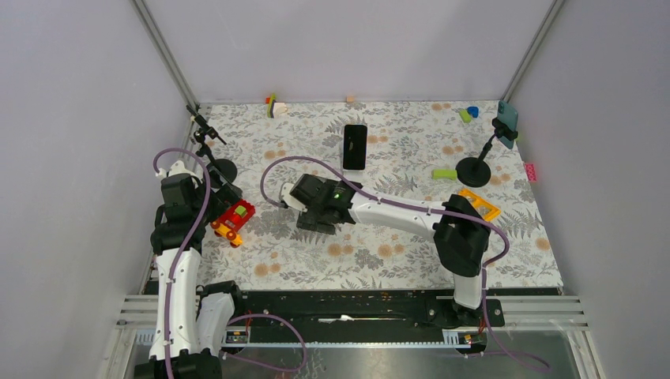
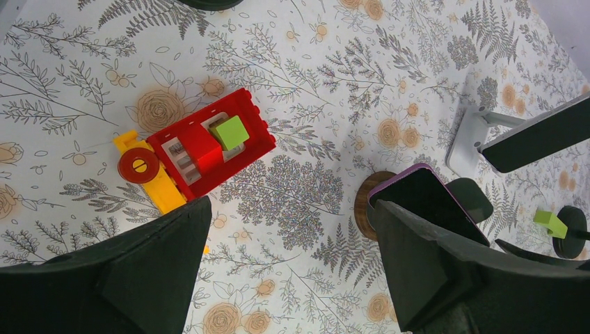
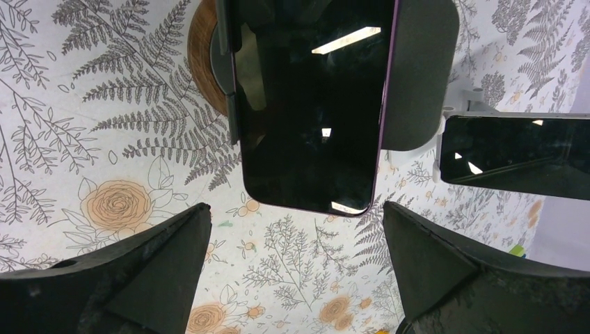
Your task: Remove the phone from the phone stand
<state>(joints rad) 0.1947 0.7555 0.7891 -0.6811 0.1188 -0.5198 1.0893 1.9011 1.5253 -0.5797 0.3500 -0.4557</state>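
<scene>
Black-screened phone [image 3: 309, 104] with a purple rim — sitting on a dark phone stand [image 3: 419, 76], maybe leaning back, round brown foot [image 3: 202, 62] underneath.

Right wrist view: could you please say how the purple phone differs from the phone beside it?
The purple phone sits in a cradle on a wooden base; the other phone has a white stand. The purple phone runs up the picture; the other phone lies crosswise. Both screens are dark.
</scene>
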